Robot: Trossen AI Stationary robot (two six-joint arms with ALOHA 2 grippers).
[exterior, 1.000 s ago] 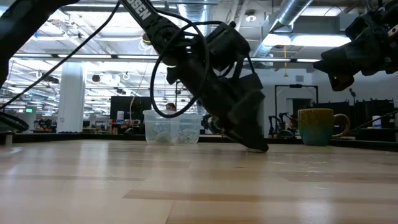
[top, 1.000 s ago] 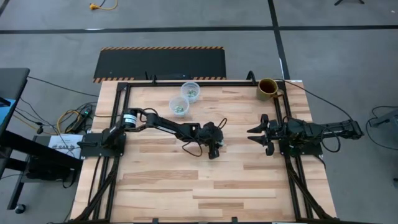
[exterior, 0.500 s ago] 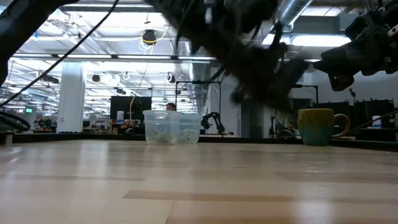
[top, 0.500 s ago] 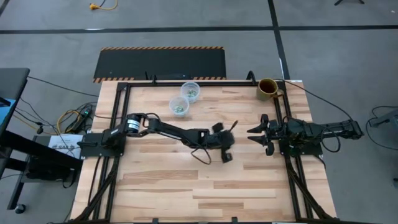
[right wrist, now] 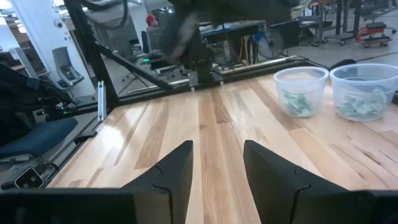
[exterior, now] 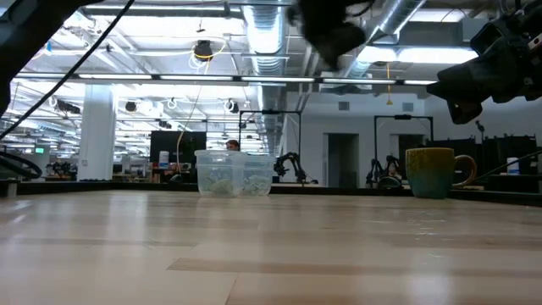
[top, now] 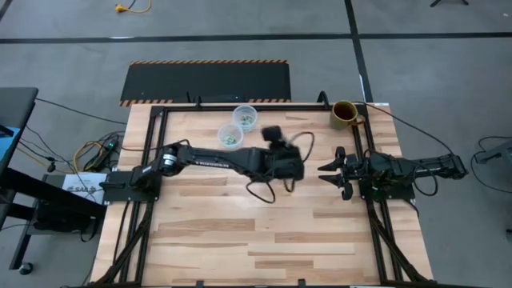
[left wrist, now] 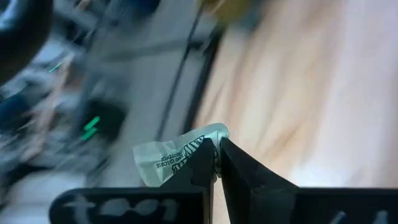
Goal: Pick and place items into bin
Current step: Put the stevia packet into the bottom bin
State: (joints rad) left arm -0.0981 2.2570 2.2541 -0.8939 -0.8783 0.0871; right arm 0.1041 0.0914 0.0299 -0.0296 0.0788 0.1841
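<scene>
My left gripper (left wrist: 216, 163) is shut on one pale green-and-white wrapped item (left wrist: 177, 158) and hangs high over mid-table (top: 293, 168). In the low view it is a dark blur at the top (exterior: 332, 30). Two clear plastic cups (top: 245, 116) (top: 230, 136) stand on their bases at the far middle of the table. Each holds several more such items (right wrist: 297, 102). Apart from these cups, no bin is in view. My right gripper (right wrist: 217, 167) waits open at the table's right side (top: 326, 170). My left gripper pinches the wrapped item by one end (left wrist: 210, 144) between its two fingertips (left wrist: 200, 167). The rest of the wrapper sticks out to one side of the tips. The item is lifted clear of the table.
A yellow-and-green mug (top: 344, 114) stands at the far right corner of the table. Bare wooden tabletop (top: 264, 232) fills the middle and near half. A black frame rail (top: 240, 104) runs along the far edge.
My left gripper has risen from the tabletop at mid-table to well above it. It has drifted toward the far edge. It has also tipped from pointing steeply down to much nearer level.
</scene>
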